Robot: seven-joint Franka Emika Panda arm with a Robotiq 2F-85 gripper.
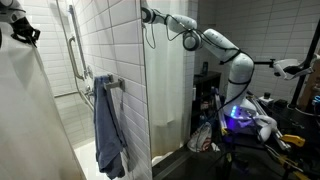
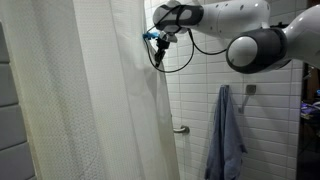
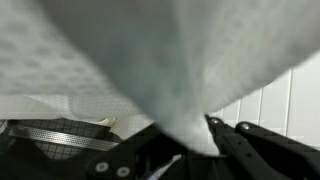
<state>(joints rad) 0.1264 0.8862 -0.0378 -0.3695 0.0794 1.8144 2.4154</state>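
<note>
A white shower curtain (image 2: 90, 100) hangs from near the ceiling and fills the left of an exterior view. My gripper (image 2: 155, 38) is high up at the curtain's right edge and is shut on a fold of it. In the wrist view the white fabric (image 3: 150, 60) fills most of the frame and narrows into a pinch between my two black fingers (image 3: 188, 138). In an exterior view my arm reaches across to the gripper (image 1: 148, 15), high in the far left corner, with pale curtain fabric (image 1: 172, 90) hanging below it.
A blue towel (image 2: 226, 135) hangs from a hook on the white tiled wall; it also shows in an exterior view (image 1: 108, 125). A grab bar (image 1: 72, 50) is on the tiles. Cluttered equipment (image 1: 245, 120) stands around the robot's base.
</note>
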